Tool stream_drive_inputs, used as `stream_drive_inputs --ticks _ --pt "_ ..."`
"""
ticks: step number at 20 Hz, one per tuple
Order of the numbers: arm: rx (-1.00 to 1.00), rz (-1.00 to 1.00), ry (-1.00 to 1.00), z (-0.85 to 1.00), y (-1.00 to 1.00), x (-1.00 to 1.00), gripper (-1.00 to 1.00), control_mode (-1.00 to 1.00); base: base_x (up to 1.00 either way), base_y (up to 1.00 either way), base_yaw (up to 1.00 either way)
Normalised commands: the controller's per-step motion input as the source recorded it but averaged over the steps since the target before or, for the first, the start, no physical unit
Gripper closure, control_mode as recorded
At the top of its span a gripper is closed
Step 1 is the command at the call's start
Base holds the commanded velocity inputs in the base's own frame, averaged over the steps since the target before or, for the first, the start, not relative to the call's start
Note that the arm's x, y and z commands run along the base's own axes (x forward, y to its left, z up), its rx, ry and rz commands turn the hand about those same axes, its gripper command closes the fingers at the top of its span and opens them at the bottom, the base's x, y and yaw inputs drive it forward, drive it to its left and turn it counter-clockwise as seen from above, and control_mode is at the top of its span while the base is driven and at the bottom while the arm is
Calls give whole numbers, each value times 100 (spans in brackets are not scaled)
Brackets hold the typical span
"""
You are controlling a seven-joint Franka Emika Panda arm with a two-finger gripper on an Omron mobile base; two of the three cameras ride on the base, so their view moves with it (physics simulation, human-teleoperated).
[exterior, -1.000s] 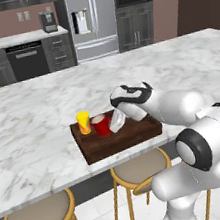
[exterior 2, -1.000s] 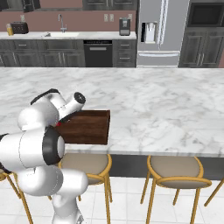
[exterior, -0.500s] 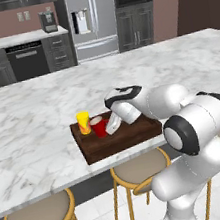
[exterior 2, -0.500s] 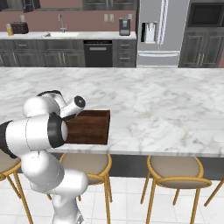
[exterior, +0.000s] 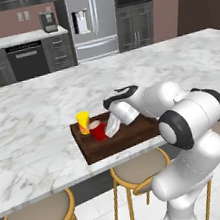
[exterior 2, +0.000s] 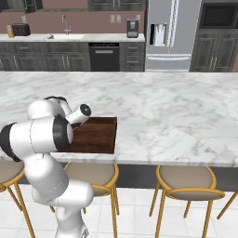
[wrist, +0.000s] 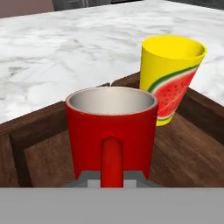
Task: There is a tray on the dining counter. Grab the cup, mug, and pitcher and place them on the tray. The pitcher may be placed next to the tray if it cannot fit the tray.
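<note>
Mug (exterior: 98,130) upright inside tray (exterior: 136,133), at tray's left end, just beside yellow cup (exterior: 83,122) also in tray. Hand (exterior: 109,130) narrowed on mug handle. Versus half a second back: elbow raised higher, hand down at the mug in tray. Hand view shows mug handle (wrist: 112,162) and watermelon print on cup; right base view shows the tray's right end on surface (exterior 2: 186,111), arm blocking mug.

Even, diffuse light fills the rendered kitchen, bright and without glare, leaving only soft, faint shadows beneath the table (exterior: 31,140) overhang and around the stools (exterior 2: 186,179). The base views are sharp edge to edge with no visible distortion. In the hand view the mug (wrist: 111,131) looks slightly soft, with gentle sheen.
</note>
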Motion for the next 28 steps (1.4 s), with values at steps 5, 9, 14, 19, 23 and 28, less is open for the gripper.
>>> stream_drive_inputs --ticks 5,9,14,19,23,28 --pt "3 9 0 -3 24 0 100 -100 0 0 0" --pt "5 8 0 -12 12 0 100 -100 0 0 0" --pt "6 6 0 -21 4 0 100 -100 0 0 0" --pt "5 5 0 -31 3 0 100 -100 0 0 0" --pt "3 5 0 -26 10 0 100 -100 0 0 0" --pt "2 5 0 -5 4 -1 -100 -100 0 0 0"
